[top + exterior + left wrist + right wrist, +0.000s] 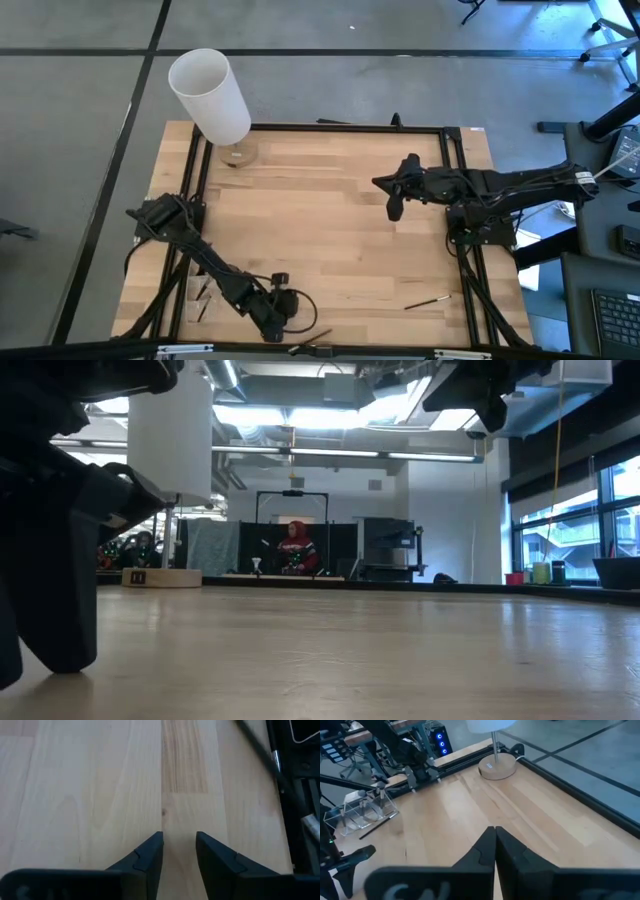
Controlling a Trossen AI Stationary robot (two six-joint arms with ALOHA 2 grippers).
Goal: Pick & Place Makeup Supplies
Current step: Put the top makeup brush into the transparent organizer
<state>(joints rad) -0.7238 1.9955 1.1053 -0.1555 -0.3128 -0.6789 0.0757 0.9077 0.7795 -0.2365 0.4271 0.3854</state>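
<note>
One thin dark makeup brush [427,300] lies flat on the wooden table near the near right corner. Another dark brush [260,750] with a silver ferrule lies just ahead and to one side of my left gripper [179,851]. That gripper is open, empty, and low over the boards by the table's near edge [275,318]. A clear organizer [362,812] at the left edge holds a few brushes, and one dark brush [377,826] leans against it. My right gripper [495,845] is shut and empty, raised above the table's middle right [395,200].
A tall white cylinder [210,95] stands on a round wooden base [496,767] at the far left corner. A black metal frame [340,127] rims the table. Bare boards [330,240] stretch between the two arms. A person [297,545] sits far back in the room.
</note>
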